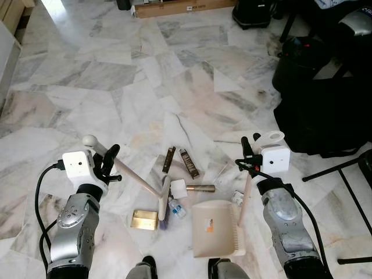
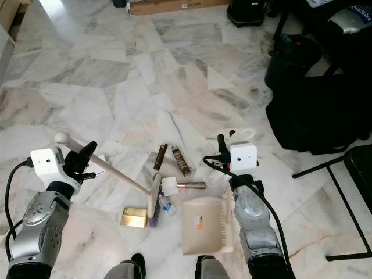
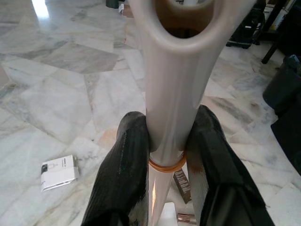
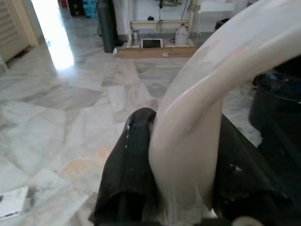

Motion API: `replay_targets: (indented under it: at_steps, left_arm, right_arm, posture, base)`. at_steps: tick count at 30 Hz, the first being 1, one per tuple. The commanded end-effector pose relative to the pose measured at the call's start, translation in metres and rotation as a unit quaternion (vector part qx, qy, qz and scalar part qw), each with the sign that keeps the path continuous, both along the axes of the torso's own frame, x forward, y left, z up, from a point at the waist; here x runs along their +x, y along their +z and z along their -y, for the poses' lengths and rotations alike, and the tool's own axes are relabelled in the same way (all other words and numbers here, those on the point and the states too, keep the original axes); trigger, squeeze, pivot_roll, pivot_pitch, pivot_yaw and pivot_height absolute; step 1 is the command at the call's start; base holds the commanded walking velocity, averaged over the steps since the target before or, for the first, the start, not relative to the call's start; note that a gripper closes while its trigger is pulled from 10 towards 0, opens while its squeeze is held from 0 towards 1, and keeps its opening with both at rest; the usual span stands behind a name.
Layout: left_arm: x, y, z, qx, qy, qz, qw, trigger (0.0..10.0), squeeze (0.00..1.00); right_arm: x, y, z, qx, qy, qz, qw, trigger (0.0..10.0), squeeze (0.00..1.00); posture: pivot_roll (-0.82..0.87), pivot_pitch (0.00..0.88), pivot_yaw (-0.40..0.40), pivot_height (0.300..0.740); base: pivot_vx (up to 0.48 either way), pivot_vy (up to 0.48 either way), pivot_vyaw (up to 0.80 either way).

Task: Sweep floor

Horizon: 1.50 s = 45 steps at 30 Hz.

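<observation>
Broom (image 1: 142,181) clamped in left tool (image 1: 109,165), dustpan (image 1: 218,228) in right tool (image 1: 249,156); risk: litter (image 1: 174,206) skidding past pan on slick marble.

No text can be read anywhere. The box (image 1: 174,8) at the far wall carries a small white label, the dustpan (image 1: 216,228) a small orange sticker, and the white card (image 3: 59,172) on the floor a dark printed patch, all too small or blurred to make out.
</observation>
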State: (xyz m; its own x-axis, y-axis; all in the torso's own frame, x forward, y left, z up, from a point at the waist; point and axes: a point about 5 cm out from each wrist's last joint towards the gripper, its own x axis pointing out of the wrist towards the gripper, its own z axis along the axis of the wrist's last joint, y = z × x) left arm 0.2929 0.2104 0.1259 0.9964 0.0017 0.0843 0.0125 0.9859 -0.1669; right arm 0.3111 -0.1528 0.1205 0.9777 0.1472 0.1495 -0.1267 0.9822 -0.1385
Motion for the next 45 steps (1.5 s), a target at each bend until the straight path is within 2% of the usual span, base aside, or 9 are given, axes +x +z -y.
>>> replay_targets:
  at_steps: [1,12,24,26,31,34,36,41,45]
  left_arm:
    - [-0.003,-0.003,0.000,-0.010,-0.001,-0.007,1.000,10.0,0.00]
    - [-0.003,-0.005,0.000,-0.011,-0.001,-0.010,1.000,10.0,0.00]
    - [-0.004,-0.006,0.001,-0.012,-0.004,-0.012,1.000,10.0,0.00]
    - [-0.004,-0.006,0.001,-0.012,-0.004,-0.013,1.000,10.0,0.00]
    - [-0.005,-0.008,0.004,-0.008,-0.010,-0.016,1.000,10.0,0.00]
    - [-0.005,-0.008,0.004,-0.007,-0.011,-0.016,1.000,10.0,0.00]
    - [-0.005,-0.009,0.004,-0.009,-0.011,-0.017,1.000,10.0,0.00]
    - [-0.004,-0.009,0.005,-0.009,-0.012,-0.017,1.000,10.0,0.00]
    - [-0.004,-0.008,0.005,-0.008,-0.012,-0.016,1.000,10.0,0.00]
  right_arm:
    - [-0.001,0.010,-0.007,0.034,0.018,0.020,0.999,10.0,0.00]
    - [0.000,0.016,-0.012,0.044,0.037,0.028,0.998,10.0,0.00]
    - [0.005,-0.004,0.006,-0.009,-0.015,-0.018,1.000,10.0,0.00]
    - [0.005,-0.003,0.007,-0.008,-0.017,-0.017,1.000,10.0,0.00]
    - [0.006,-0.001,0.020,-0.029,-0.064,-0.010,0.997,10.0,0.00]
    - [0.006,0.000,0.022,-0.034,-0.070,-0.007,0.997,10.0,0.00]
    - [0.007,0.005,0.028,-0.051,-0.089,0.005,0.995,10.0,0.00]
    - [0.008,0.005,0.032,-0.056,-0.099,0.002,0.993,10.0,0.00]
    - [0.007,0.002,0.029,-0.056,-0.096,-0.002,0.994,10.0,0.00]
  posture:
    - [-0.06,0.294,0.029,0.740]
    - [-0.06,0.297,0.025,0.740]
    - [-0.05,0.299,0.022,0.740]
    - [-0.05,0.299,0.022,0.740]
    - [-0.05,0.298,0.023,0.740]
    - [-0.05,0.300,0.024,0.740]
    - [-0.06,0.300,0.023,0.740]
    - [-0.05,0.299,0.023,0.740]
    - [-0.05,0.298,0.024,0.740]
  base:
    - [0.000,0.000,0.00]
    - [0.000,0.000,0.00]
    - [0.000,0.000,0.00]
    - [0.000,0.000,0.00]
    - [0.000,0.000,0.00]
    - [0.000,0.000,0.00]
    - [0.000,0.000,0.00]
    - [0.000,0.000,0.00]
    - [0.000,0.000,0.00]
